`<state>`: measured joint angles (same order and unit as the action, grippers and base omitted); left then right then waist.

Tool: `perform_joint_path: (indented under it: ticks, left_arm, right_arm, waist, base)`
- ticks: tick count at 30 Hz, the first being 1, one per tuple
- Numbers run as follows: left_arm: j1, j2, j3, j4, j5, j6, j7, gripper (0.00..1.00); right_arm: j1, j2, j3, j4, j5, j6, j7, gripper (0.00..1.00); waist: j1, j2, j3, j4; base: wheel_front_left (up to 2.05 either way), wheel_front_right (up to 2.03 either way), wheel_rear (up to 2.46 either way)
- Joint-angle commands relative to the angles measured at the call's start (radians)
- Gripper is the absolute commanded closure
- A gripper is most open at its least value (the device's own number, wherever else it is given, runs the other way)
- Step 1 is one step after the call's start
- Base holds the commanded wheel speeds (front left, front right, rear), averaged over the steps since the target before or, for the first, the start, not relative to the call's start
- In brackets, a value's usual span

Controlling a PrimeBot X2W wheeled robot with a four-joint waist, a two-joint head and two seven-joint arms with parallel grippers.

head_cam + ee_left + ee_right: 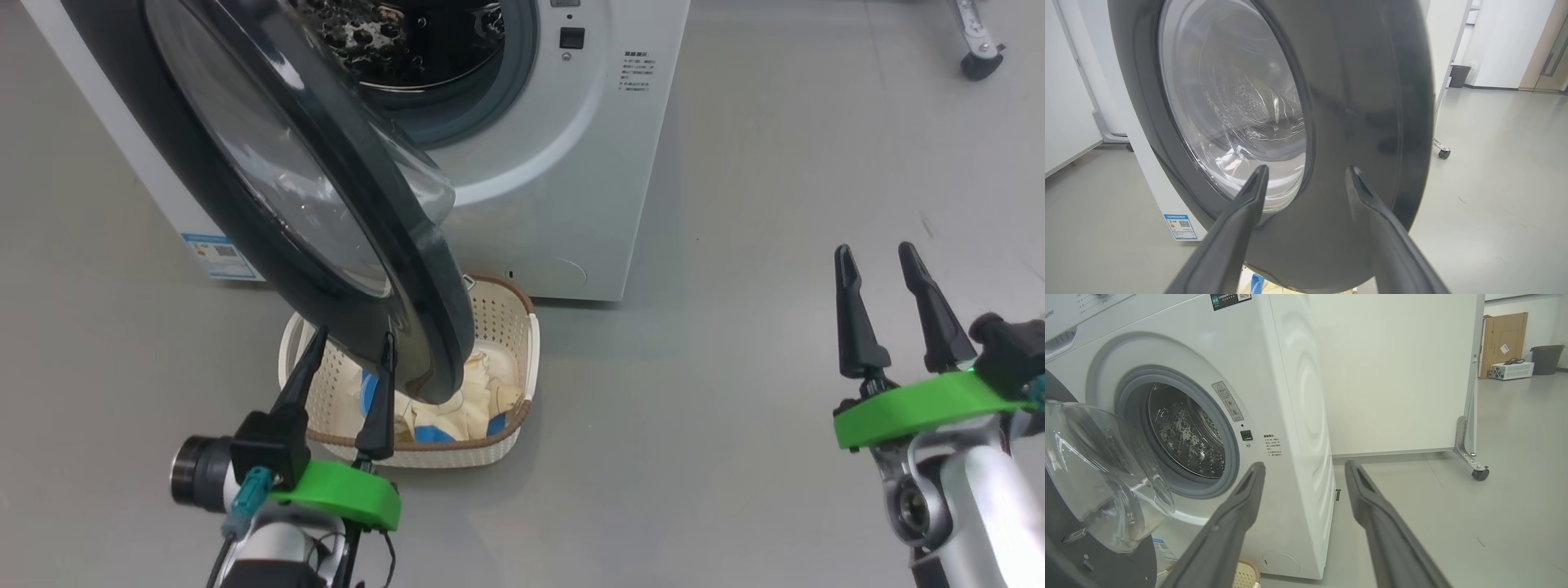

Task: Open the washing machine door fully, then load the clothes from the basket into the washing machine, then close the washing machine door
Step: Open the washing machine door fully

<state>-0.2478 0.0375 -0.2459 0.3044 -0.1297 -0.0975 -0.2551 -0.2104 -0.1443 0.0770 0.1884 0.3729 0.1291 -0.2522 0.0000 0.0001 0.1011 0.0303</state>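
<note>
**Door swung out over basket, both grippers empty**

I see the washing machine door (326, 204) standing out at an angle from the washing machine (571, 163), hinged on my left. It is open enough that the steel drum (1188, 433) and grey gasket (1231, 457) show. The door's clear glass bowl (1106, 473) bulges toward the opening.

In the head view the door's lower edge hangs over the basket (510, 318) and hides part of it. The basket sits on the grey floor (735, 408) just in front of the machine, toward its left half. The clothes (457, 408) are in the basket, a pale cream bundle with blue trim, partly behind the door rim.

The left gripper (353, 335) is at lower left, with its 2 fingers apart and nothing between them. Its tips point up at the bottom of the door. In the left wrist view they sit against the door's outer face, 1 over the glass and 1 over the black rim. I can't tell if they touch it.

The right gripper (874, 247) is at lower right, well apart from the machine and over bare floor. Its 2 fingers are also spread and hold nothing.

A blue label sticker (220, 255) sits low on the machine's front, left of the door. In the right wrist view a white panel on castors (1392, 375) stands beyond the machine. A cardboard box (1502, 339) and a dark bin (1545, 357) stand far back.
</note>
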Motion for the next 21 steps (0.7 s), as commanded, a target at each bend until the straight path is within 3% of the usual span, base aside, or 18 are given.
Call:
perform_joint_path:
  ticks: [1, 9, 21]
  left_arm:
    - [-0.014, 0.013, 0.039, -0.024, 0.013, -0.006, -0.007, 0.00]
    - [-0.002, 0.013, 0.049, -0.019, 0.015, -0.010, -0.007, 0.00]
    - [0.010, 0.013, 0.054, -0.018, 0.019, -0.014, -0.007, 0.00]
  right_arm:
    - [0.009, 0.008, -0.008, -0.061, -0.059, 0.002, -0.009, 0.00]
    - [0.156, 0.064, -0.069, -0.127, -0.220, 0.002, -0.009, 0.00]
    - [0.266, 0.093, -0.091, -0.176, -0.282, 0.002, -0.009, 0.00]
  waist:
    - [0.0000, -0.0001, -0.005, -0.004]
    - [0.0000, -0.0001, -0.027, -0.008]
    - [0.0000, -0.0001, -0.041, -0.013]
  base:
    - [0.00, 0.00, 0.00]
    - [0.00, 0.00, 0.00]
    - [0.00, 0.00, 0.00]
